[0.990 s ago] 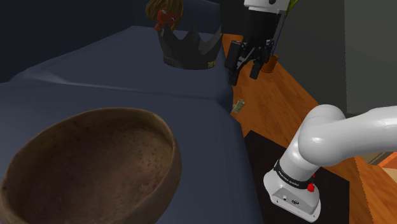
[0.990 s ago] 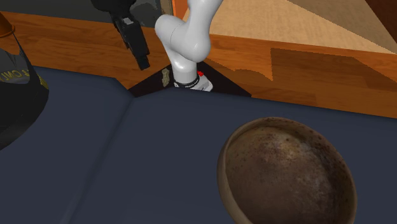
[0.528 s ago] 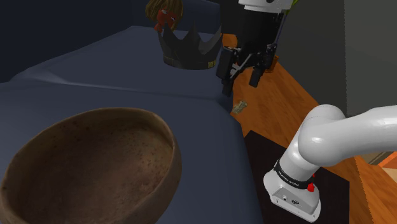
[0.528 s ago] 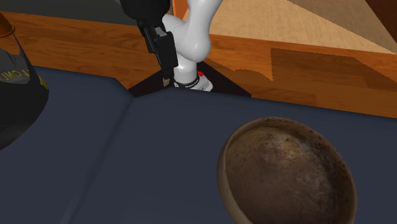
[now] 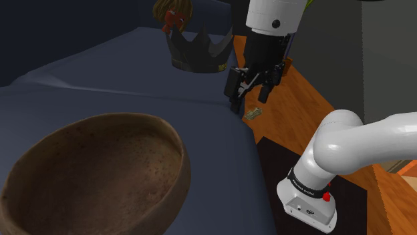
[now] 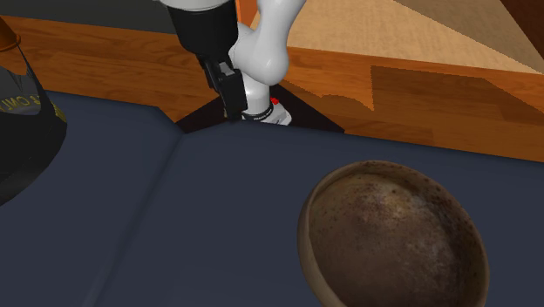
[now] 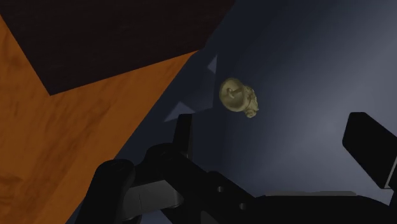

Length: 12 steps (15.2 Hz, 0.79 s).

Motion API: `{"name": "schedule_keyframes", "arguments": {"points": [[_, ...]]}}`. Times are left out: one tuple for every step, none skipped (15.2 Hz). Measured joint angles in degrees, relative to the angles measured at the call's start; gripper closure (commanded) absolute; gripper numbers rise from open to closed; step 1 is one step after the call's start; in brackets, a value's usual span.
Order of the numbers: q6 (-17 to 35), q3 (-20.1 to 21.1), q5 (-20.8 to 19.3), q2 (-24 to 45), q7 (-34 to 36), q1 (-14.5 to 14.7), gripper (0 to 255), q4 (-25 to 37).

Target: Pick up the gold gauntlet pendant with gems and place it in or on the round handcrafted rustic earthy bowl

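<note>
A small gold pendant [image 5: 252, 113] lies at the rim of the dark blue cushioned surface [image 5: 133, 87], beside the orange wood floor. In the wrist view the pendant [image 7: 238, 97] sits just ahead of my open gripper [image 7: 277, 143], between the lines of its two fingers, untouched. From the shoulder view the gripper [image 5: 248, 92] hangs a little above the pendant. The gripper [image 6: 231, 94] also appears in the second exterior view. The big round brown bowl [image 5: 93, 173] stands in the foreground, far from the gripper. That bowl [image 6: 392, 231] is empty.
A black crown with a gold band [image 5: 199, 50] stands on the blue surface behind the gripper, with a brown-haired figure [image 5: 172, 13] beyond it. The crown [image 6: 26, 131] is at the second exterior view's left. Orange wood floor [image 5: 301, 100] runs beside the stand [image 5: 311, 200].
The gripper has come down and shifted toward the shoulder view's left, closing in above the pendant. Its fingers stay apart. The pendant has shifted and turned slightly; the bowl has not moved.
</note>
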Motion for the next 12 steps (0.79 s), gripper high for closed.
{"name": "schedule_keyframes", "arguments": {"points": [[0.04,0.03,0.03,-0.04,0.02,0.02,0,-0.07],[0.06,0.04,0.05,-0.07,0.02,0.03,0,-0.11],[0.07,0.04,0.05,-0.09,0.02,0.04,0,-0.14],[0.07,0.04,0.06,-0.1,0.02,0.04,0,-0.15],[0.07,0.04,0.06,-0.1,0.02,0.04,255,-0.15],[0.07,0.04,0.06,-0.1,0.02,0.04,255,-0.15],[0.07,0.04,0.06,-0.1,0.02,0.04,255,-0.15],[0.07,0.03,0.05,-0.11,0.02,0.04,255,-0.13],[0.08,0.02,0.05,-0.11,0.03,0.04,255,-0.1],[0.07,0.02,0.05,-0.12,0.03,0.04,255,-0.09],[0.08,0.02,0.07,-0.12,0.03,0.04,255,-0.07],[0.06,0.02,0.07,-0.13,0.03,0.05,255,-0.08]]}}
